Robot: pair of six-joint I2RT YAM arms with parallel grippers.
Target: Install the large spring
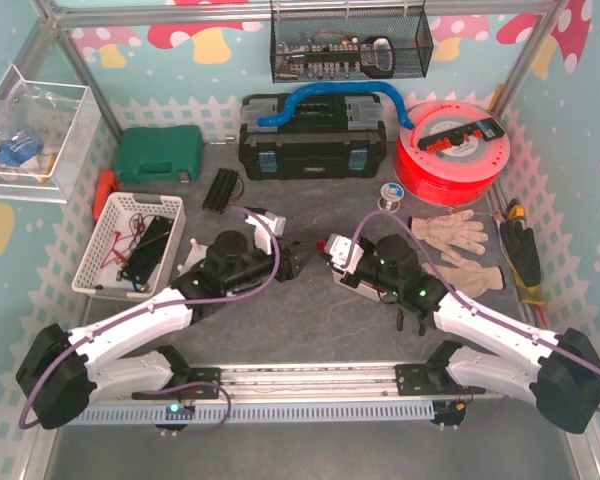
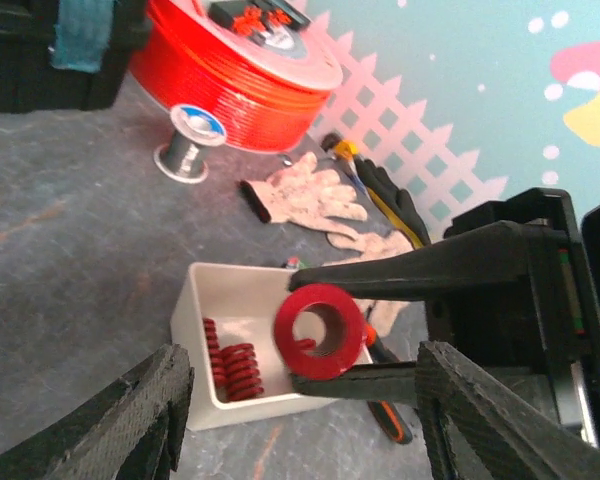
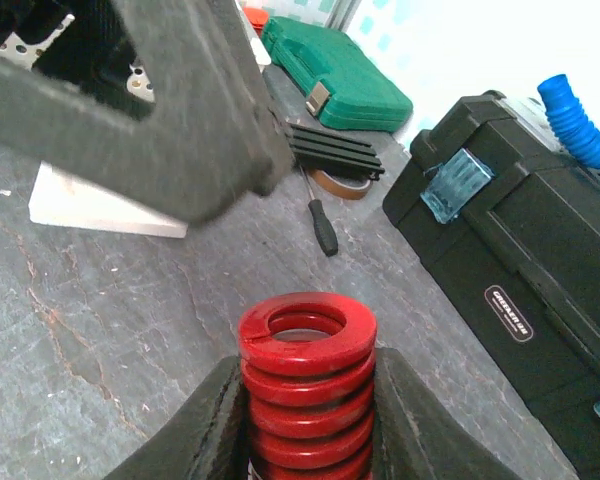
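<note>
Right tool (image 3: 308, 405) – matte black, clamped on ribbed red coil spring (image 3: 307, 345) – left tool (image 2: 305, 395) apart.

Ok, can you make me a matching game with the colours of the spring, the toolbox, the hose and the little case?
Things:
1. spring
2. toolbox
3. hose
4. little case

Colours:
A. green
B. red
C. black
D. blue

Pairs: 1-B, 2-C, 3-D, 4-A
</note>
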